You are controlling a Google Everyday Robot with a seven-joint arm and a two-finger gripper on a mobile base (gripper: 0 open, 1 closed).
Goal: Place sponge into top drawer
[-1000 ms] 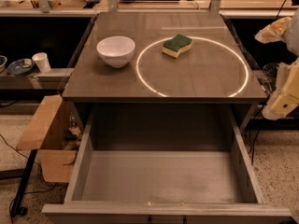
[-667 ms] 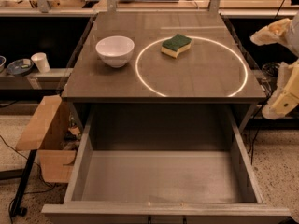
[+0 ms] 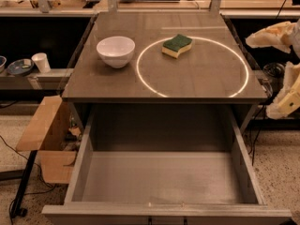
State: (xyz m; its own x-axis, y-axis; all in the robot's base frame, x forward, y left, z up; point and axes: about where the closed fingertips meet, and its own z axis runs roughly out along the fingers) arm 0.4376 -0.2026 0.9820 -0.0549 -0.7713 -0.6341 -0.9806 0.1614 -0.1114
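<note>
The sponge (image 3: 177, 45), yellow foam with a dark green top, lies flat on the tabletop inside a glowing white ring, toward the back. Below the tabletop the top drawer (image 3: 164, 177) is pulled fully out; its grey flat bottom is bare. My gripper (image 3: 281, 67) hovers at the right edge of the view, beside the table's right side and well to the right of the sponge. Its two cream fingers stand wide apart, open, with nothing between them.
A white bowl (image 3: 116, 50) sits on the tabletop left of the sponge. A cardboard box (image 3: 44, 137) stands on the floor left of the drawer. A paper cup (image 3: 41, 62) and a dish (image 3: 19, 66) rest on a low shelf at far left.
</note>
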